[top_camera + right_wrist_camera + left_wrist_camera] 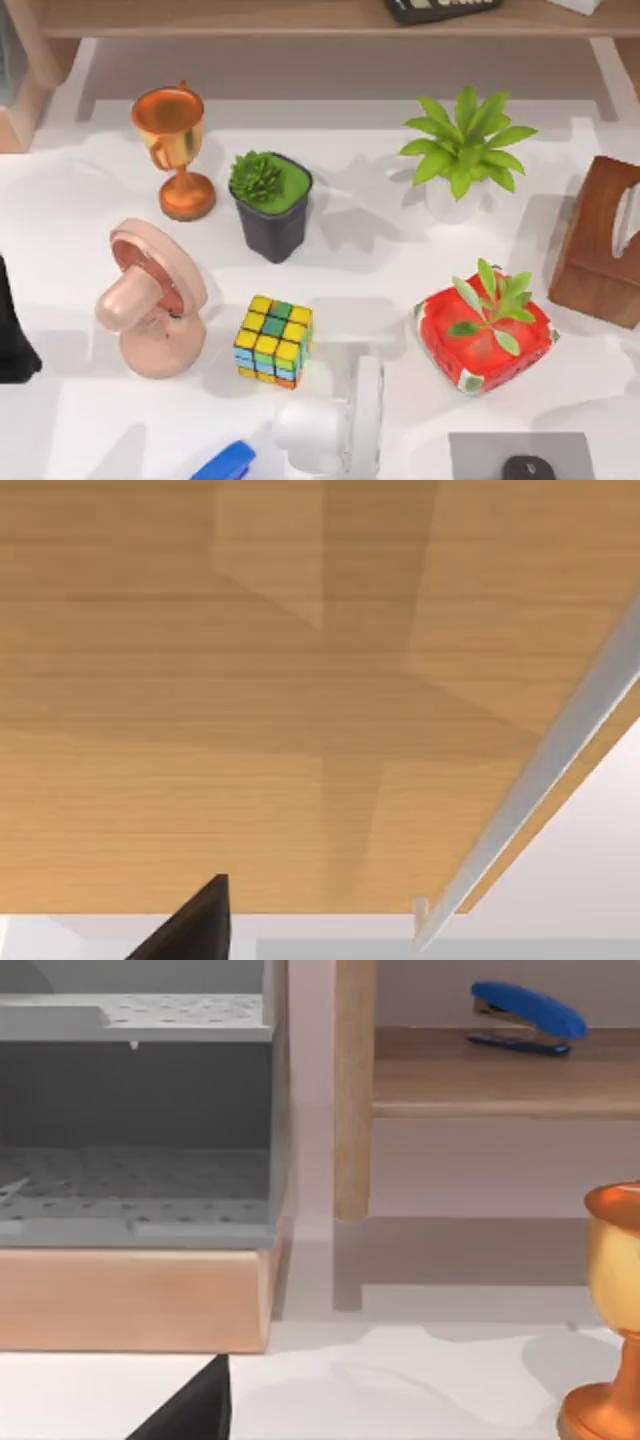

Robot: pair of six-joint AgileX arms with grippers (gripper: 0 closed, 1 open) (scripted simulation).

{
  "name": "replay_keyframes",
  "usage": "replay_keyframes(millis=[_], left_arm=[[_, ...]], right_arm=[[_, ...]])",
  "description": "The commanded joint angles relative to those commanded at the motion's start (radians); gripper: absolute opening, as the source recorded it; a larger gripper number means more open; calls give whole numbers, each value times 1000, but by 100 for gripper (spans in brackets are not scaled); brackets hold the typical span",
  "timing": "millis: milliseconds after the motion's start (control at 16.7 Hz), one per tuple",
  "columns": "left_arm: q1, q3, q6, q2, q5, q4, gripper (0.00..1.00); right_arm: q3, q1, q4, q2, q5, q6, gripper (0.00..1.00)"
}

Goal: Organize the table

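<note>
The white table (400,280) spans the top view beneath a light-brown wooden shelf (250,17) along its far edge. Containers first: a dark square pot (272,222) near the middle far part holds a small green succulent (256,176) set in a green surface; right of it a white pot (450,203) carries a leafy green plant (465,145); nearer and right, a red watermelon-patterned planter (480,345) holds a sprig of green leaves (492,305); at the right edge stands a brown wooden tissue box (605,245). A copper trophy cup (172,145) stands upright far left; I cannot tell whether anything is in it. Near left is a pink desk fan (150,300); just right of it a Rubik's cube (273,341); a white fan (335,425) lies at the near edge, with a blue stapler (225,463) to its left.

The left arm (12,330) is a dark shape at the left edge; its wrist view looks at a grey perforated tray (130,1110) on a wooden base, a second blue stapler (525,1015) on the shelf, and the trophy; whether its fingers are open, I cannot tell. The right wrist view faces a wooden underside (250,680); that gripper's fingers cannot be judged either.
</note>
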Motion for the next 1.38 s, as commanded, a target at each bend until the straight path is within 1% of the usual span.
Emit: replay_keyframes(millis=[360,720,1380], left_arm=[[0,0,0,0,0,0,100],[0,0,0,0,0,0,100],[0,0,0,0,0,0,100]], right_arm=[[65,-38,-61,-1,-40,-4,100],[90,-42,-59,30,-45,-2,100],[90,-42,-59,30,-45,-2,17]])
